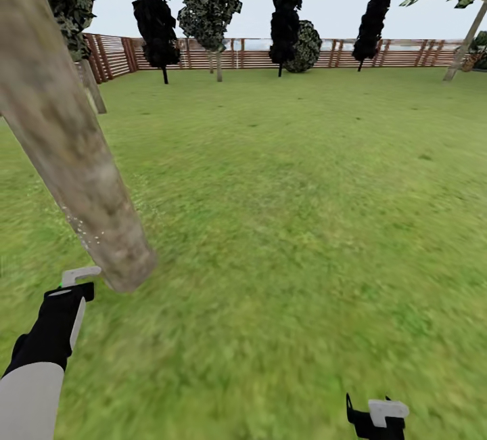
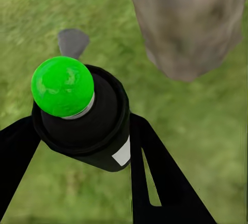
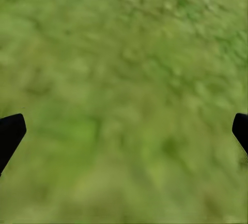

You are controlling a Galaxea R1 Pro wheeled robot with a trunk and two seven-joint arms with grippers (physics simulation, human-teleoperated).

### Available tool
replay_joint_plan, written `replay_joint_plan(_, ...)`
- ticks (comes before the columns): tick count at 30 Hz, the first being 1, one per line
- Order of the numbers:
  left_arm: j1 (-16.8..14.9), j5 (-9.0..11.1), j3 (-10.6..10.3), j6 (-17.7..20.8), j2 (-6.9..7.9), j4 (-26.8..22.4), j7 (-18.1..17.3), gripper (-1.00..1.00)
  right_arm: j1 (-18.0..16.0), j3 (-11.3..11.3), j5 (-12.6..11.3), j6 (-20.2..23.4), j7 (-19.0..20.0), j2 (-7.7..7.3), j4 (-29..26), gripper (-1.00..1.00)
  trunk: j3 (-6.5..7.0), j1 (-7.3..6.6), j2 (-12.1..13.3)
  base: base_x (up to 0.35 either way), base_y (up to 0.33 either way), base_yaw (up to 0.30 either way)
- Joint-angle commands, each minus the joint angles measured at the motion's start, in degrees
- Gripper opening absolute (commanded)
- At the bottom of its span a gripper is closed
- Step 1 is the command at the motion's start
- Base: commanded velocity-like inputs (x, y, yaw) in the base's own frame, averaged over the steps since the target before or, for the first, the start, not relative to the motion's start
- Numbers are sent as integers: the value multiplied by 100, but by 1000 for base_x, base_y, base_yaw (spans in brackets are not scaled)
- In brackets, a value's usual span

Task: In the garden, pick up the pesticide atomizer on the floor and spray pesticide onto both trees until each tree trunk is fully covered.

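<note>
Pesticide atomizer [image 2: 82, 123] sits clamped between the two black fingers [image 2: 160, 182] of the left gripper [image 2: 85, 146], its dark body upright along the fingers, a white label patch on its side and a bright green dome on top — green here, not red. In the head view the left gripper [image 1: 76, 284] shows at the lower left of the lawn [image 1: 284, 223], just beside the base of the tree trunk [image 1: 74, 162], which leans across the upper left of that picture as a thick grey-brown mottled column. A scatter of tiny white specks of pesticide [image 1: 84, 230] lies on the lower part of the trunk's left edge. In the left wrist view the same trunk [image 2: 191, 22] stands near the bottle, apart from it.

Further right, open grass runs back to a brown slatted fence [image 1: 250, 57] with dark columnar trees [image 1: 287, 7] before it. At the lower right of the head view sits the right gripper [image 1: 379, 416] — its fingers [image 3: 11, 133] are spread wide in the right wrist view, holding nothing, with blurred grass [image 3: 124, 94] between them.
</note>
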Motion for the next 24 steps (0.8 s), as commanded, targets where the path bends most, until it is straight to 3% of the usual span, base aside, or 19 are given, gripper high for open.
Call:
replay_joint_plan(1,0,-2,-1,0,-3,0,0,-100,0,0,0,0,2,0,0,100,0,0,0,246,-173,83)
replay_joint_plan(14,0,0,15,0,2,6,0,-100,0,0,0,0,9,0,0,100,0,0,0,240,-179,13)
replay_joint_plan(18,3,-6,22,0,3,13,0,-100,0,0,0,0,7,0,0,100,0,0,0,183,-214,240)
replay_joint_plan(19,38,-6,40,-10,45,217,0,-100,0,0,0,0,8,0,0,100,0,0,0,169,-224,276)
replay_joint_plan(21,148,-22,41,-273,79,516,-12,-100,0,0,0,0,9,0,0,100,0,0,0,232,-182,277)
replay_joint_plan(24,208,8,12,-470,34,592,-64,-100,0,0,0,4,9,0,0,100,0,0,0,237,-61,271)
